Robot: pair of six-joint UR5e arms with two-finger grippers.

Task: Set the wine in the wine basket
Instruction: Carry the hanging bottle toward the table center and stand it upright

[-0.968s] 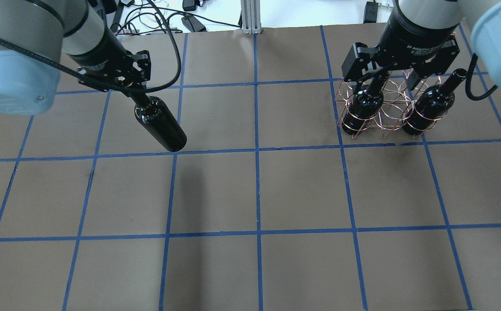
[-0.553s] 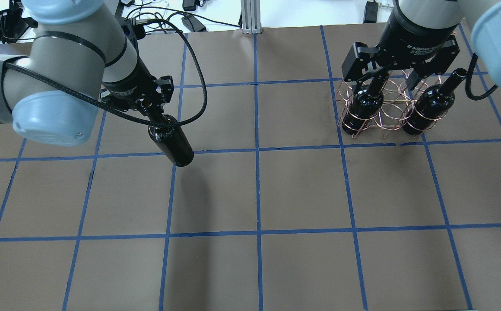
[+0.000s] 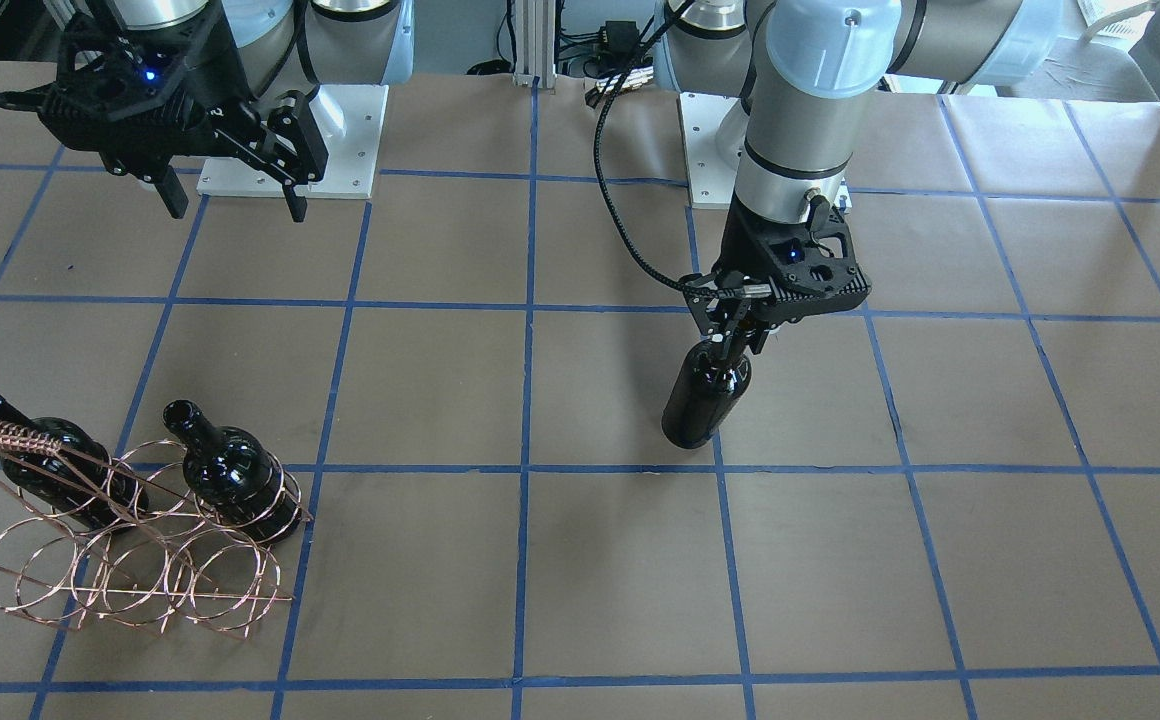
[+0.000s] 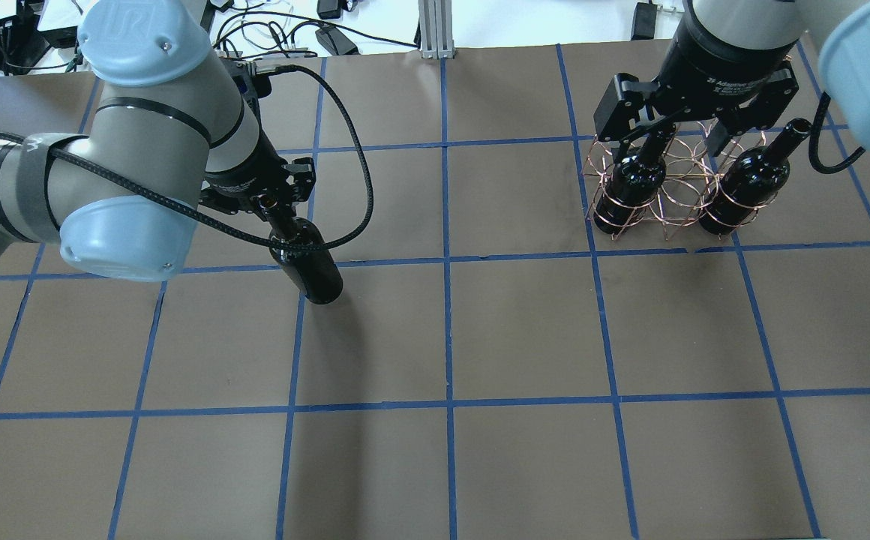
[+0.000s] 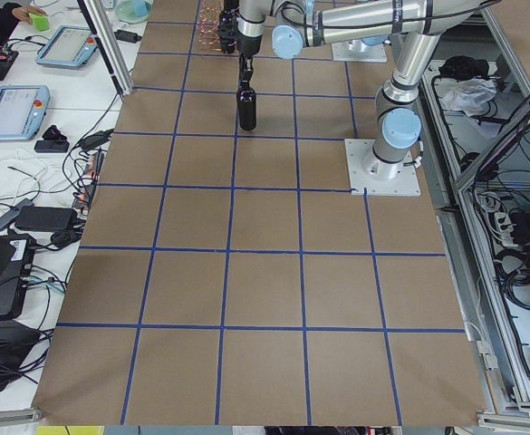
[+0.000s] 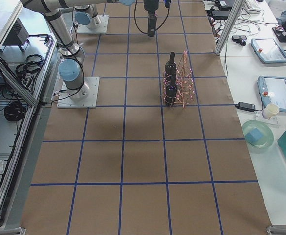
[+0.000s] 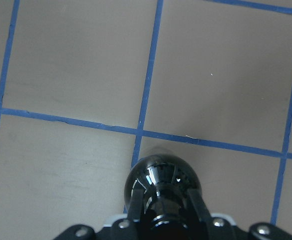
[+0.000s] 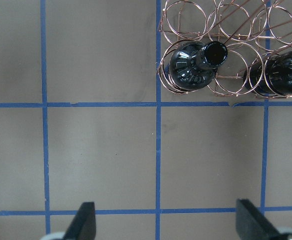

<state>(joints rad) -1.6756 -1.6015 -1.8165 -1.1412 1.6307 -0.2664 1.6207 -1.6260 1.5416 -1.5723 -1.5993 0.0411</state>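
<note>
My left gripper [image 4: 279, 206] is shut on the neck of a dark glossy wine bottle [image 4: 309, 266], which hangs nearly upright over the left middle of the table. The bottle also shows in the front view [image 3: 704, 395] and the left wrist view [image 7: 160, 186]. The copper wire wine basket [image 4: 679, 196] stands at the far right and holds two alike bottles, one [image 4: 634, 180] at each end [image 4: 748, 184], with its middle rings free. My right gripper [image 4: 664, 139] is open and empty above the basket; the right wrist view shows the basket [image 8: 225, 22] below it.
The table [image 4: 525, 330] is brown paper with a blue tape grid. Cables and a metal post [image 4: 433, 30] lie beyond the far edge. The arm bases [image 3: 290, 140] stand at the robot's side of the table.
My left arm has carried the bottle rightward and toward the near side, and the bottle has tipped more upright. The right arm and the basket have not moved.
</note>
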